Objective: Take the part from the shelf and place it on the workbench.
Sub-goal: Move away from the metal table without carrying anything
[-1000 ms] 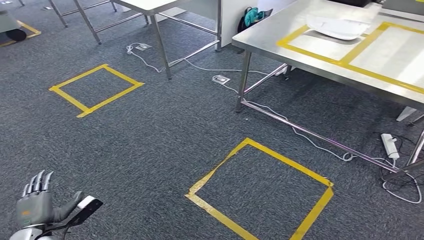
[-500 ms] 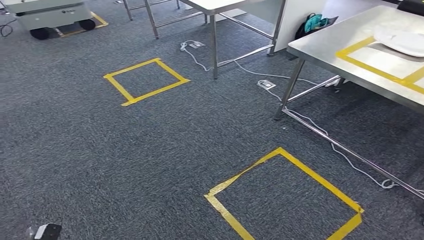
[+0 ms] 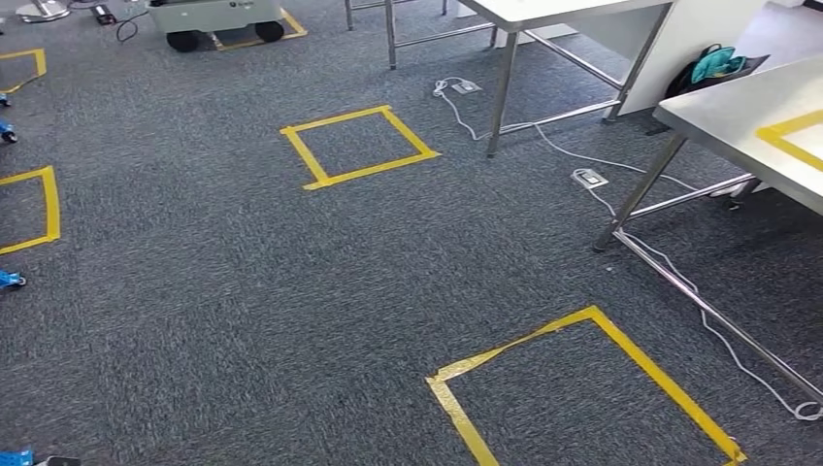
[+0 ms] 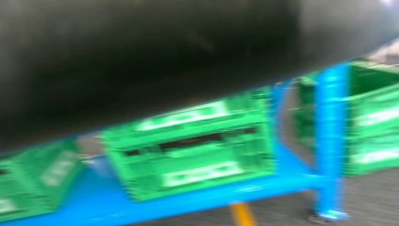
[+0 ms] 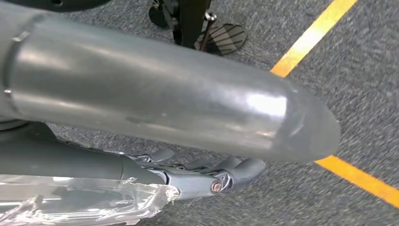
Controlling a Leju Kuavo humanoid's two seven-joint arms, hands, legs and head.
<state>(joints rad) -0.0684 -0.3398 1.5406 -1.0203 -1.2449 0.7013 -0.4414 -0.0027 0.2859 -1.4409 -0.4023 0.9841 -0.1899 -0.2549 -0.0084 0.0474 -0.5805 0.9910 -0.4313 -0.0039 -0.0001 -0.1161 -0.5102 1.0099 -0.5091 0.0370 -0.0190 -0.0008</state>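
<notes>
The steel workbench (image 3: 738, 116) stands at the right edge of the head view, with a corner of yellow tape (image 3: 791, 136) on its top. In the blurred left wrist view, a blue shelf (image 4: 329, 141) carries several green crates (image 4: 197, 150); no part can be made out in them. The right wrist view shows my right hand (image 5: 207, 172) hanging just above the carpet, its dark fingers (image 5: 244, 167) stretched out with nothing in them.
A second table (image 3: 543, 15) stands at the back, and a wheeled grey cart (image 3: 218, 15) at the far left. Yellow tape squares (image 3: 359, 146) (image 3: 582, 388) mark the grey carpet. White cables (image 3: 679, 282) and a floor socket (image 3: 588, 178) lie beside the workbench legs.
The whole picture has swung right, so the camera has turned: the workbench slid to the right edge and its white item left the picture. My left hand passed out of the bottom corner.
</notes>
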